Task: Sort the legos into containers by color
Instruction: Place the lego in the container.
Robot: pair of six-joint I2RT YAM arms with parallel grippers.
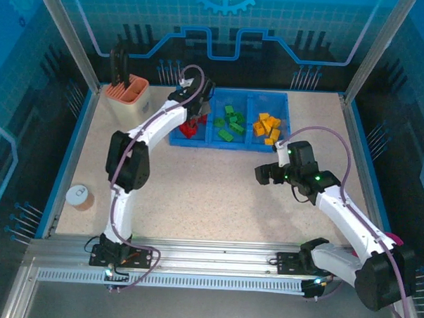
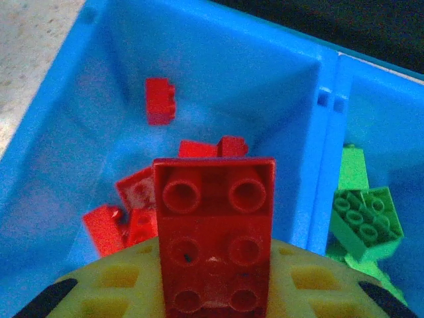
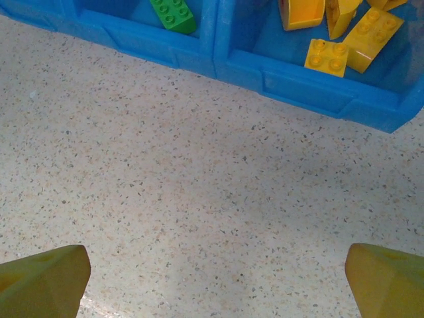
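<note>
Reds lie in the tray's left compartment; above them the left gripper clamps another red brick. Right gripper hangs parted over table beside the tray's front edge.

White arms, black joints, looping purple cables, yellow fingertips.

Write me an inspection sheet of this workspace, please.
Surface: speckled beige tabletop with blue edging.
Job's things: shallow blue plastic three-compartment tray; red bricks left, green bricks middle, orange-yellow bricks right.
Clutter: cream holder with orange top; small round cup.
Pincers: left pincer shut on a red plastic brick above the red compartment; right pincer open over bare tabletop.
Cables: purple cables looped along both arms.
Surroundings: aluminium frame rail, blue panels.
</note>
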